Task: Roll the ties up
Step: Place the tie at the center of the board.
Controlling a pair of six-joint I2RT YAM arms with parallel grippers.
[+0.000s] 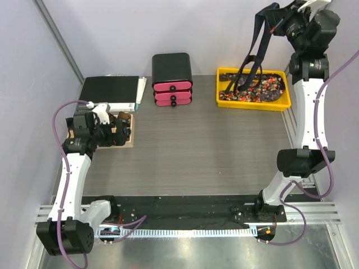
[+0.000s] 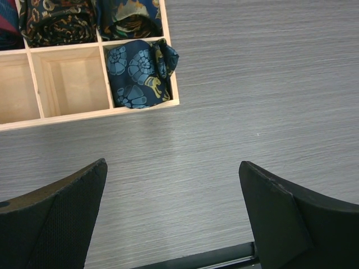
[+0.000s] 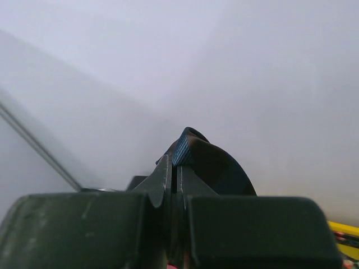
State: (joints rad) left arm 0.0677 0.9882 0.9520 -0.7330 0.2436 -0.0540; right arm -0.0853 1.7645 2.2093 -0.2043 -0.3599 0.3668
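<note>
My right gripper point(image 1: 273, 12) is raised high at the back right and is shut on a dark navy tie point(image 1: 255, 50), which hangs in two strands down into the yellow tray point(image 1: 253, 104). In the right wrist view the tie's fold point(image 3: 210, 162) sticks out above the closed jaws point(image 3: 177, 168). Patterned ties point(image 1: 252, 89) lie piled in the tray. My left gripper point(image 2: 174, 190) is open and empty, well above the table beside the wooden divider box point(image 2: 73, 115). A rolled blue patterned tie point(image 2: 137, 73) fills one compartment, with other rolled ties point(image 2: 56, 22) behind it.
A black and pink drawer unit point(image 1: 172, 78) stands at the back centre. A dark flat book-like stack point(image 1: 109, 89) lies at the back left behind the wooden box point(image 1: 118, 130). Two compartments of the box stand empty point(image 2: 70, 81). Purple cables run along both arms.
</note>
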